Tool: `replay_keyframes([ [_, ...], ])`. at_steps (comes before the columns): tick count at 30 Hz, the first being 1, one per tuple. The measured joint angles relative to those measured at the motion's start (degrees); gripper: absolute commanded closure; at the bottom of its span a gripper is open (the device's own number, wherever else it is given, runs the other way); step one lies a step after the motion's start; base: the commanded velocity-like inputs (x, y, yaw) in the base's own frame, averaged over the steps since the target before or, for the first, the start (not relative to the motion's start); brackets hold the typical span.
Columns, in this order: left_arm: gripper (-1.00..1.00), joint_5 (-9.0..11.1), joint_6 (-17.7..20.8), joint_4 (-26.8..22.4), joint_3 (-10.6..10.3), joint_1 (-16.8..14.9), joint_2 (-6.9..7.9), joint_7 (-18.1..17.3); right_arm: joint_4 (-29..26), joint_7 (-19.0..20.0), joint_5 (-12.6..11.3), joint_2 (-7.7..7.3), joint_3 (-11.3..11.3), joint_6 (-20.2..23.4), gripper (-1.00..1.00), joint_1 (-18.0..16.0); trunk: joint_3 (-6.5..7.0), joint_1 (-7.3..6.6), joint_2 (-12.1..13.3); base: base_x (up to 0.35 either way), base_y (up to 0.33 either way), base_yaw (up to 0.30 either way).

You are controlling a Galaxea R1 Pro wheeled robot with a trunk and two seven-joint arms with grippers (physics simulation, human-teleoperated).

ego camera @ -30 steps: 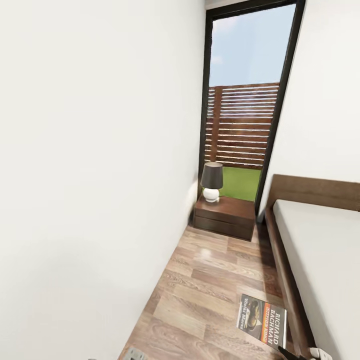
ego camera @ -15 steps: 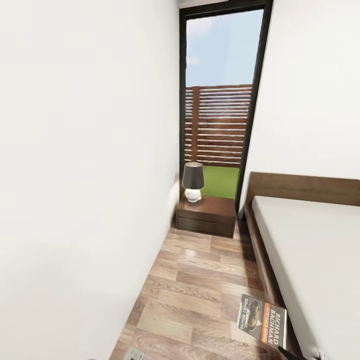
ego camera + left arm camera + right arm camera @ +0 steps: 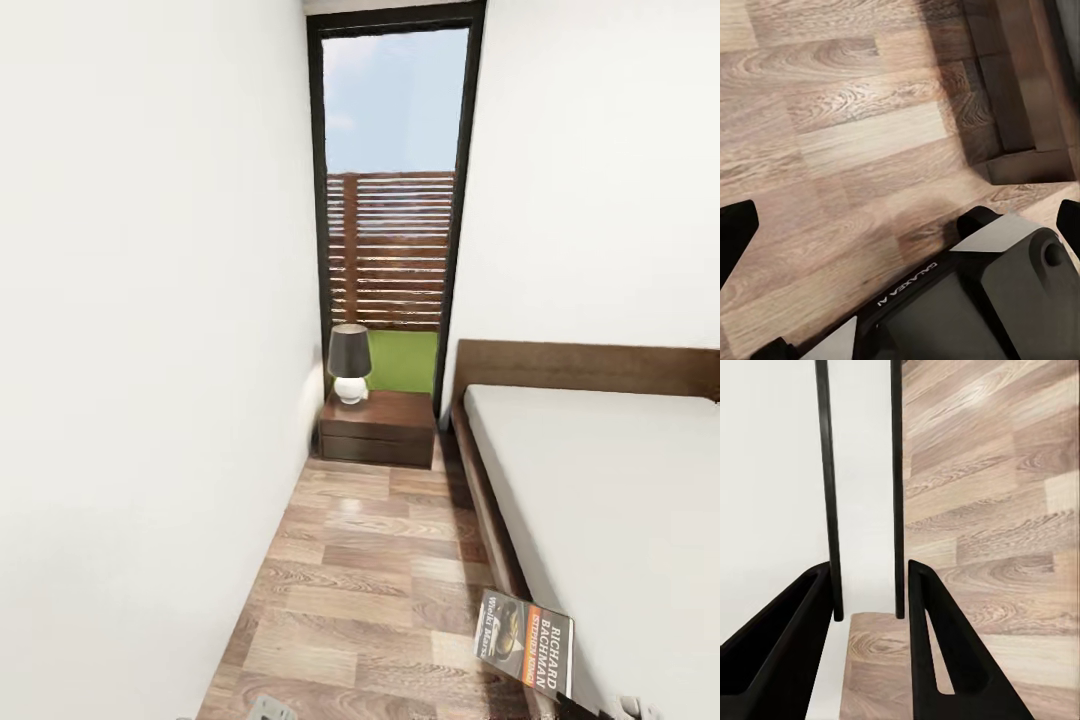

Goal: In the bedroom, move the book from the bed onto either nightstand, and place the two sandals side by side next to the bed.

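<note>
Carrying the thin dark paperback book with the orange band [image 3: 525, 648] pinched edge-on in the right claw [image 3: 870, 574], beside the large pale grey-white bed [image 3: 600, 500], risks it slipping out or clipping the bed frame in this narrow aisle. The left claw [image 3: 900, 221] gapes wide, holding nothing. Counted: one book, one bed, one low dark brown nightstand [image 3: 378, 428], and one dark-shaded white lamp [image 3: 349, 362] on its surface.

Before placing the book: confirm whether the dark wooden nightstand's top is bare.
No: a dark-shaded lamp with a white base stands on the nightstand.
</note>
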Motion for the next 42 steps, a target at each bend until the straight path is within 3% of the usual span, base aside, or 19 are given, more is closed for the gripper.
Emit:
replay_keyframes([
  [19, -1.0, 0.01, 0.0, -0.01, 0.0, 0.01, 0.0, 0.0, 0.01, 0.06, 0.0, -0.01, -0.02, 0.0, 1.0, -0.01, 0.0, 0.0, 0.0, 0.001, 0.0, -0.249],
  [42, -1.0, 0.01, 0.04, -0.03, 0.07, 0.02, 0.0, -0.01, 0.02, -0.12, 0.11, 0.01, 0.0, 0.0, 1.0, -0.02, 0.0, -0.02, -0.01, 0.256, 0.0, -0.008],
])
